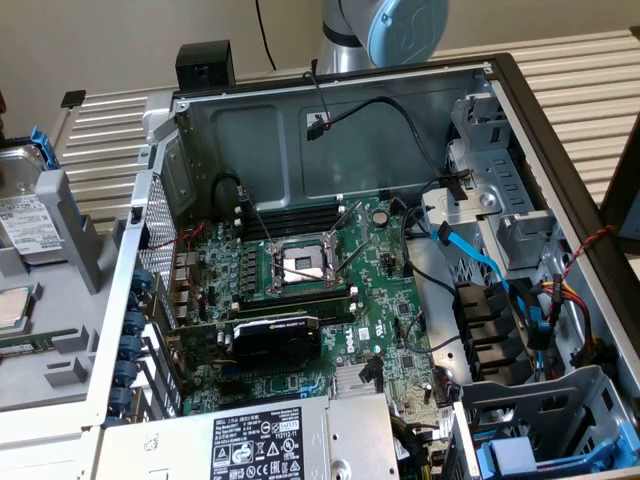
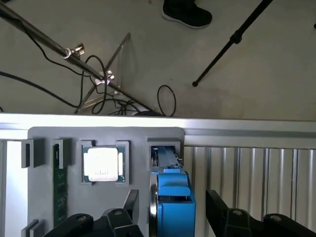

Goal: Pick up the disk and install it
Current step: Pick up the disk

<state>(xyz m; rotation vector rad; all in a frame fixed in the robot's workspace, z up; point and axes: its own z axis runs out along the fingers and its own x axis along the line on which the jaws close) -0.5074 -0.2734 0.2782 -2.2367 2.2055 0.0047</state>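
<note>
The disk (image 2: 173, 197) stands on edge in a slot of the grey holder tray (image 2: 49, 217), its bright blue carrier facing the wrist camera. My gripper (image 2: 173, 210) is open and straddles it, one dark finger (image 2: 129, 205) on each side with a gap to the blue frame. In the exterior view the disk (image 1: 22, 215) shows its silver body and white label at the far left, outside the open computer case (image 1: 330, 130).
A square processor chip (image 2: 102, 164) and a green memory stick (image 2: 60, 187) sit in the same tray. Black drive bays (image 1: 490, 335) with blue and red cables line the case's right side. Another blue carrier (image 1: 530, 455) lies at the bottom right. A shoe (image 2: 187, 12) and stand legs are on the floor.
</note>
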